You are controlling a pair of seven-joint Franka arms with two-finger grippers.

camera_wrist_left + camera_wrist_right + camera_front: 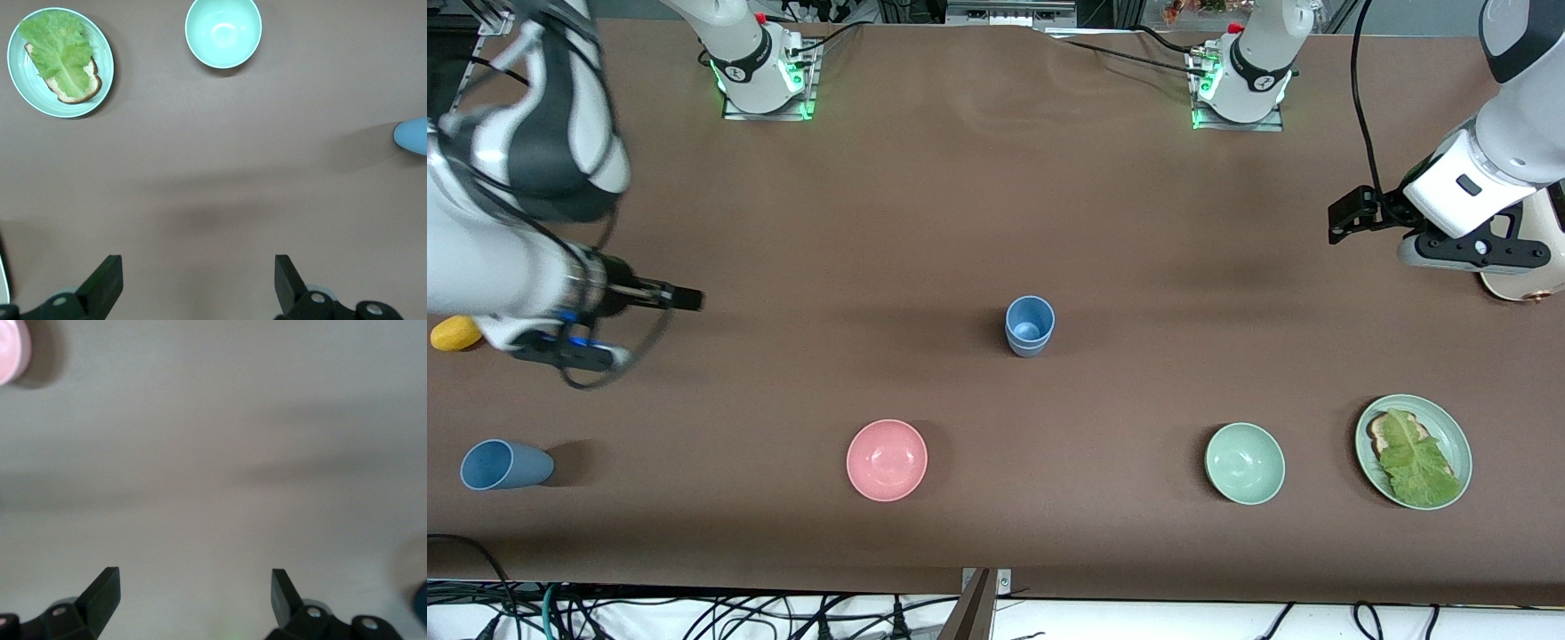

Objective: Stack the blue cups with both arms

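Note:
Two blue cups (1029,326) stand upright in the middle of the table, one nested inside the other. A third blue cup (505,464) lies on its side toward the right arm's end, nearer the front camera. My right gripper (689,300) hovers open over bare table between that cup and the stack, and its wrist view shows the gripper (193,597) with nothing between its fingers. My left gripper (1344,222) hangs open over bare table at the left arm's end. In the left wrist view the gripper (199,283) is empty, and part of a blue cup (412,135) shows at the frame's edge.
A pink bowl (887,460) and a green bowl (1245,463) sit nearer the front camera than the stack. A green plate (1451,430) with bread and lettuce lies toward the left arm's end. A yellow object (454,333) and a cream vessel (1525,271) sit at the table's ends.

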